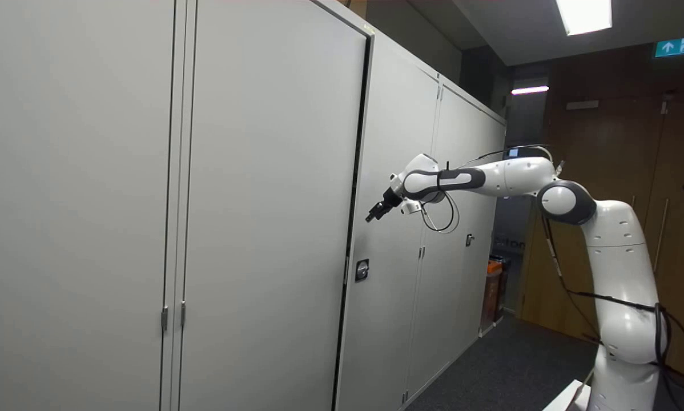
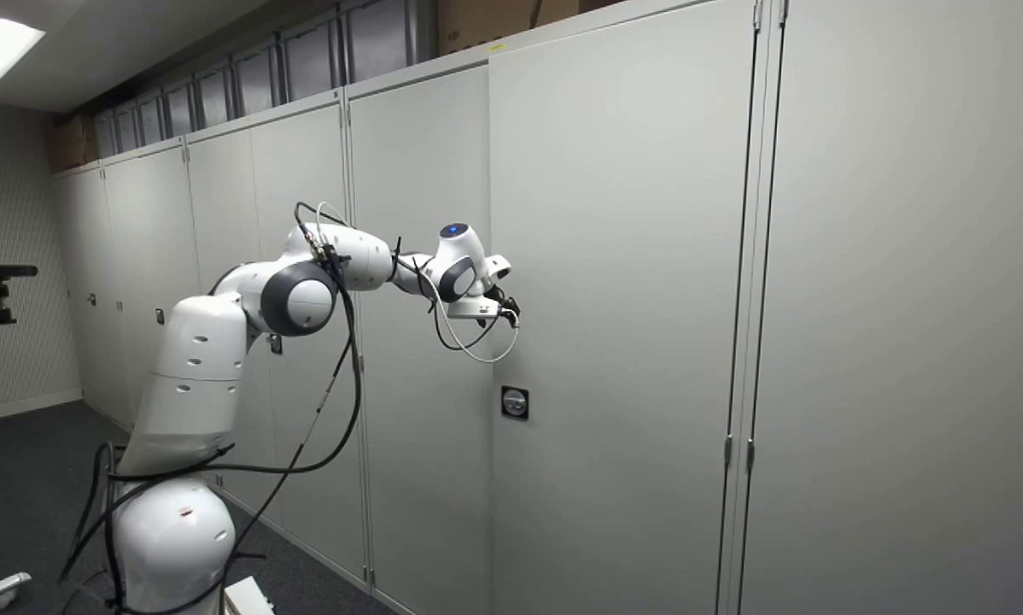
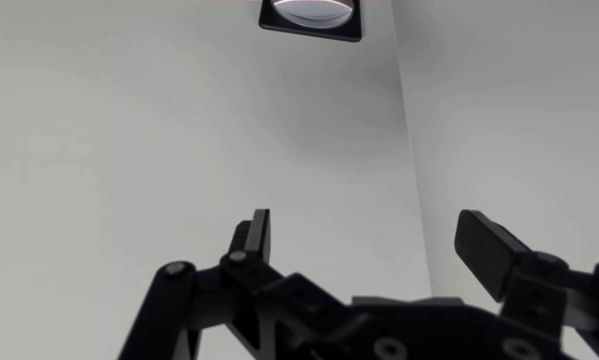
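Spread pincer (image 3: 364,220) above a cabinet latch (image 3: 310,21)

We see the pincer slanting downward, fingers wide apart, gripping nothing. Below it, the square, black-framed latch sits near the edge of a tall grey door (image 2: 618,333), whose long axis runs upright. Beyond stands a neighbouring door (image 2: 426,444).

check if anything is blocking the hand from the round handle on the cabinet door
Nothing visible blocks it. In the wrist view only the flat cabinet door shows from the open hand to the round handle, which the picture's edge cuts off. In both exterior views the handle sits lower than the hand.
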